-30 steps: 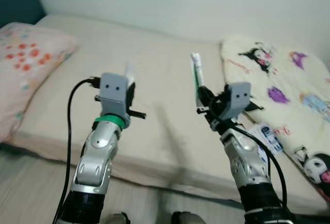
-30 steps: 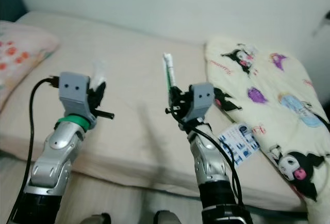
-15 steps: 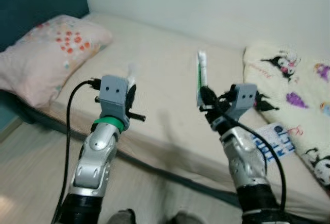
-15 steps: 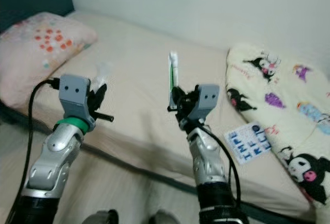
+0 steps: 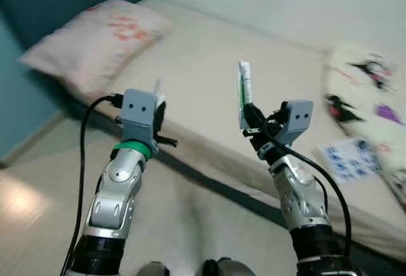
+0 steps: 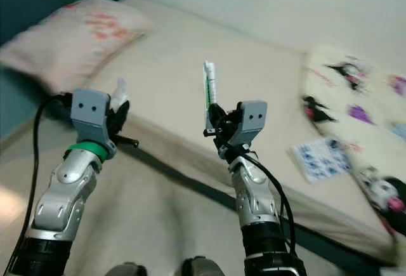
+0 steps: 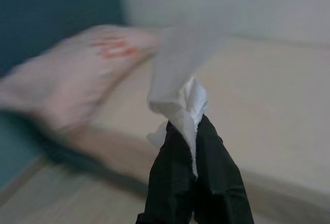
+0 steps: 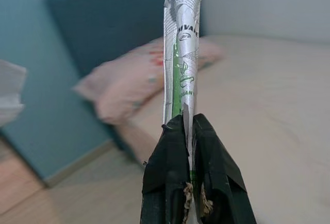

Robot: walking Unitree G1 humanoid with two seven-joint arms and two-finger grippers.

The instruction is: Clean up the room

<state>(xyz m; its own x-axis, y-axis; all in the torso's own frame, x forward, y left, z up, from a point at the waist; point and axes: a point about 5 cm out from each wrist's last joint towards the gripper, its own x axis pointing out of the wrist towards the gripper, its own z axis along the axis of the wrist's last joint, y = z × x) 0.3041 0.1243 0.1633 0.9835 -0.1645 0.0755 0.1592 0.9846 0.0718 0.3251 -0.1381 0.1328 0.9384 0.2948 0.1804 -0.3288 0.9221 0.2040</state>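
Beside the bed [image 5: 209, 92], the left gripper [image 5: 158, 101] pinches a tissue [image 7: 181, 100], the right gripper [image 5: 248, 116] a wrapper [image 8: 180, 54], both raised. Litter is collected; next, I judge, finding a bin.

Both arms raised, fingers [image 8: 175, 147] clamped.

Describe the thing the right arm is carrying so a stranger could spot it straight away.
In front of the beige bed, the right tool is shut on a flattened silver wrapper with green print. It stands upright above the tool, taller and stiffer than the crumpled white tissue pinched in the left tool.
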